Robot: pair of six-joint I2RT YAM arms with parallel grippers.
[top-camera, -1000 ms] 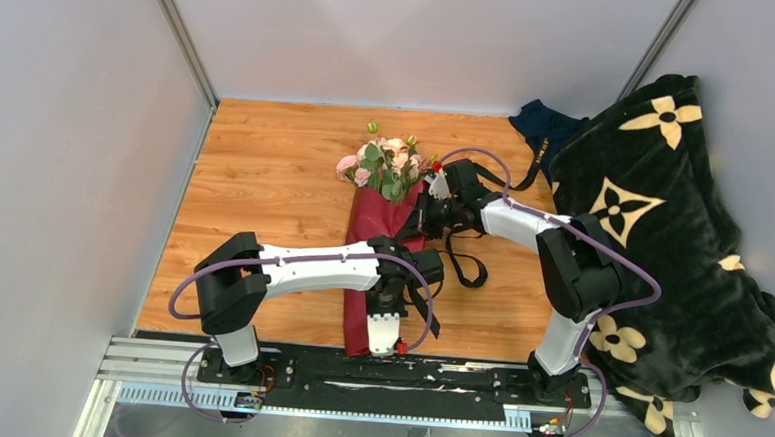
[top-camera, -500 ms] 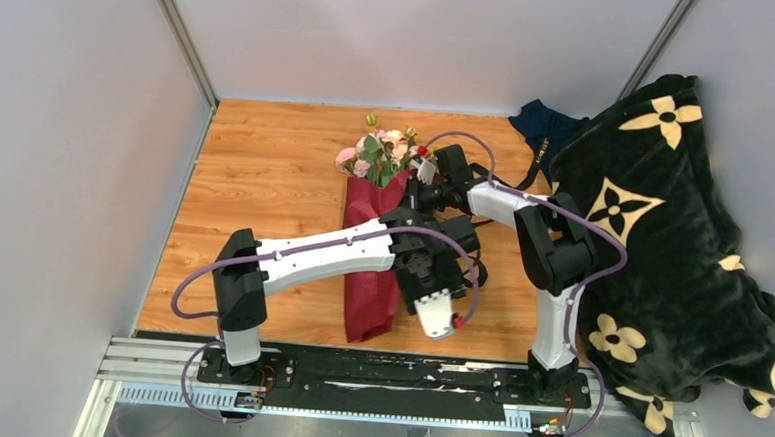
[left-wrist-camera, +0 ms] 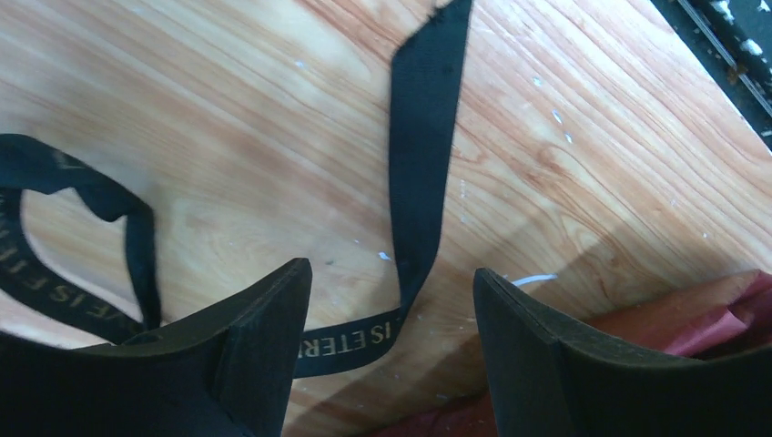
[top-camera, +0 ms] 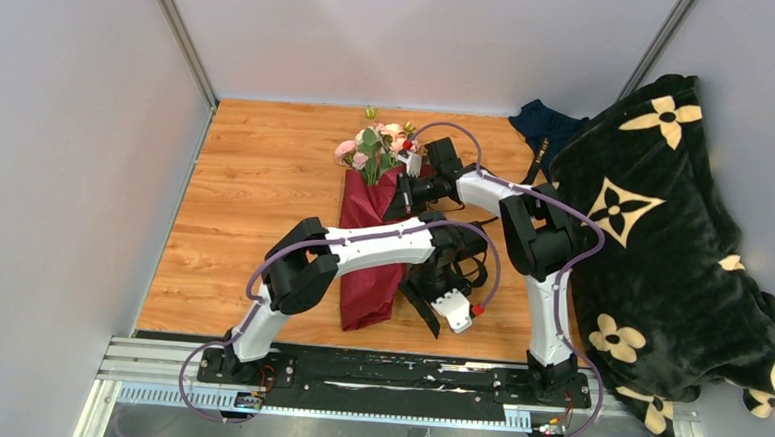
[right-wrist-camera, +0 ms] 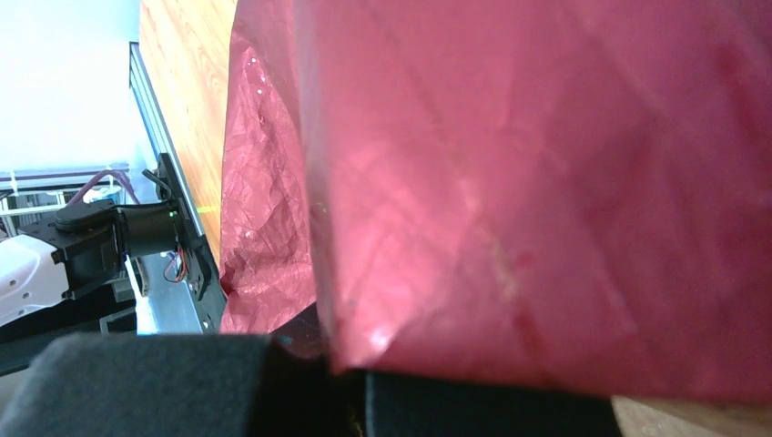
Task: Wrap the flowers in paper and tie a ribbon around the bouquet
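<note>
Nearest the arms' bases, the left gripper is seen low over the wooden table, just right of the narrow foot of the bouquet. Its jaws are held wide apart and nothing is clamped between them. In the left wrist view its two dark fingers are seen on either side of the black ribbon, which lies slack on the wood. One flat strip runs down into the gap, is bent there, and shows light lettering as it passes behind one finger; a further loop curls off to the side. Whether the pads touch the ribbon cannot be told. A corner of the dark red paper is caught at the lower edge of that view. The paper is rolled into a cone laid lengthwise on the table, its point towards the near edge and its open mouth farther off. At the right rim of that mouth the right gripper is found with its jaws pressed together on a fold of the paper, and the right wrist view is almost filled by the crinkled red sheet. Beyond it, the pink and cream flowers with green leaves are seen protruding from the cone. Farther right, a dark navy cloth and a black blanket with cream flower motifs are heaped at the table's edge.
</note>
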